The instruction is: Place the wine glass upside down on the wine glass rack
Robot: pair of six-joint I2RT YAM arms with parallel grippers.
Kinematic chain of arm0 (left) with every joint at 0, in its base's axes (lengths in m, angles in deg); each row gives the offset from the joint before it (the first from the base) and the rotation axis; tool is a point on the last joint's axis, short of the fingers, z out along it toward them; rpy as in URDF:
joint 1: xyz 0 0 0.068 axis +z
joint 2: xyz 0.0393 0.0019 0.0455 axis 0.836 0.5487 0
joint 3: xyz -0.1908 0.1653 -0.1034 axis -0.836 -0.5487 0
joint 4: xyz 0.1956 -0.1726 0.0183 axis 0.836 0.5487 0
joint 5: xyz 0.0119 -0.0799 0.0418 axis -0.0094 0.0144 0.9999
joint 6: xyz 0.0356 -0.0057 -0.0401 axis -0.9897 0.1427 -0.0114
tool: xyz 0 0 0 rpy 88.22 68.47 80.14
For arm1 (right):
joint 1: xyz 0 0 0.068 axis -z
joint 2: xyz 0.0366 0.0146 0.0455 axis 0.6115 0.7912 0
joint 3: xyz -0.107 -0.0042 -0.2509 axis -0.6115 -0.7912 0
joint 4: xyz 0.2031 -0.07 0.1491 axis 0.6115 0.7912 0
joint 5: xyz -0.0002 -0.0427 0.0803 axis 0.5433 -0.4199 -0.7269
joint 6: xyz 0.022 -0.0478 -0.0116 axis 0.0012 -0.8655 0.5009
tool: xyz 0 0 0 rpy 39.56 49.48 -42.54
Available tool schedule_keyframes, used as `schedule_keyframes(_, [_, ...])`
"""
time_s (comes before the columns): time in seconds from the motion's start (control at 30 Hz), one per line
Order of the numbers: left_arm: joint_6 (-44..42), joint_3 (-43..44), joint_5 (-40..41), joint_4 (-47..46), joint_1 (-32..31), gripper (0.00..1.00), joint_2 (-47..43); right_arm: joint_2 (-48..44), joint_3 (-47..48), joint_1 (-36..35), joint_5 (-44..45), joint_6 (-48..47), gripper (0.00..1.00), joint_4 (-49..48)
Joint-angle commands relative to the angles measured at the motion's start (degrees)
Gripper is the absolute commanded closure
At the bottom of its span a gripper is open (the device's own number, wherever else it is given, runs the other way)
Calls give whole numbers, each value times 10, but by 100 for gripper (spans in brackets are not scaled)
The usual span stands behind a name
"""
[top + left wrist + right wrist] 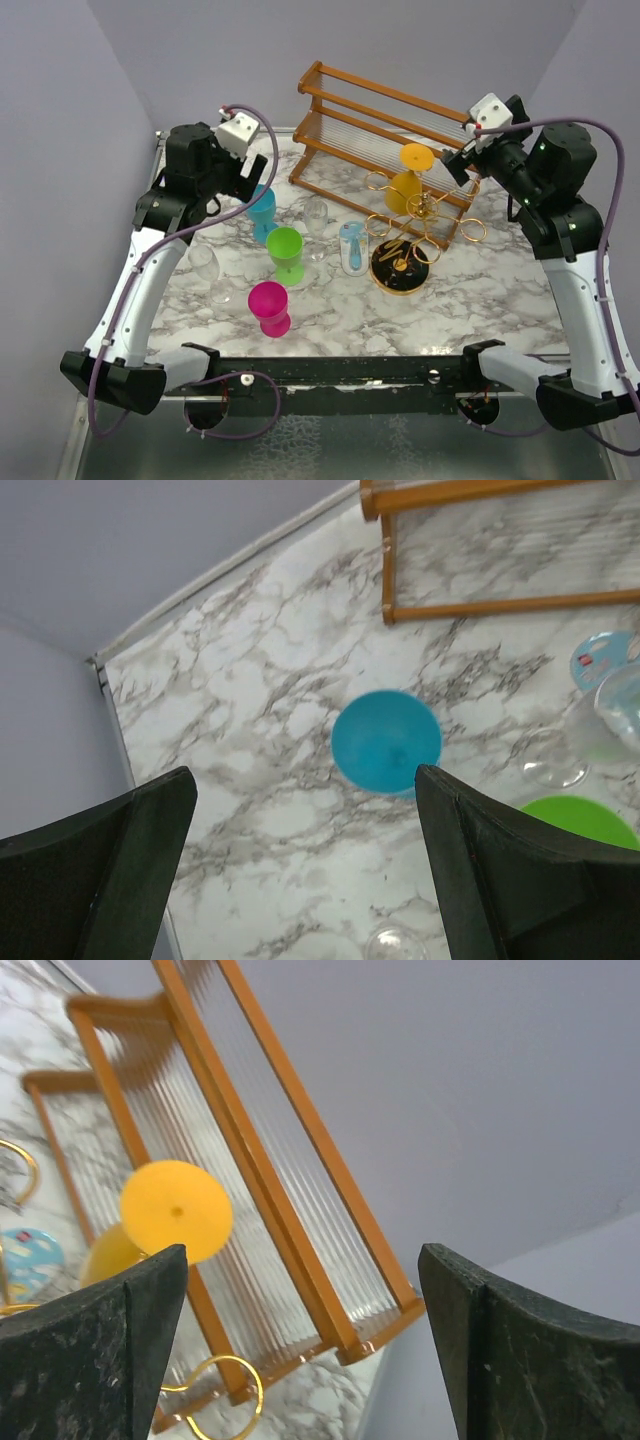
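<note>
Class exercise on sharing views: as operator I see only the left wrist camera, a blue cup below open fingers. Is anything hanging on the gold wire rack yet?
Observer: Yes, a yellow glass hangs upside down on the gold wire rack.
Operator: Where is the right gripper?
Observer: The right gripper is open, up beside that glass's foot.
Operator: Any cup out of my view?
Observer: A pink cup stands just below the green cup in the top view.

Left arm (140, 270) and right arm (585, 280) extended up from the near edge, elbows bent inward. Left gripper (305, 880) pointed more sideways than down, fingers (100, 880) spread wide. Right gripper (300, 1360), raised and apparently about level, likewise stood with its fingers wide apart.
</note>
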Motion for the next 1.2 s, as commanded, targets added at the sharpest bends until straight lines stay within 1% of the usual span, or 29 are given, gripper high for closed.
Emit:
schedule_keyframes(0.0, [-26,-28,-14,83,40,6,-40,-33,-15,6,-99,77,0,-10])
schedule_keyframes(0.1, [-23,-49,-38,74,50,6,-41,-37,-22,12,-115,77,0,-10])
schedule_keyframes(0.3, [-6,-50,-32,38,54,7,0,-54,-45,14,-131,79,0,-14])
schedule_keyframes(0.47, [-8,-34,-40,45,54,11,69,-53,-49,16,-119,94,0,-11])
schedule_keyframes(0.6, [-14,-9,-59,60,55,15,129,-49,-50,15,-109,82,0,-11])
schedule_keyframes(0.73, [-13,23,-88,81,68,23,181,-43,-52,15,-122,78,0,-10])
schedule_keyframes(0.9, [-14,56,-132,105,92,40,233,-39,-54,15,-126,76,0,-9])
schedule_keyframes(1.0, [-19,65,-157,113,94,46,250,-41,-58,16,-123,71,0,-8])
schedule_keyframes(1.17, [-21,77,-177,119,94,59,269,-39,-65,19,-131,69,0,-9])
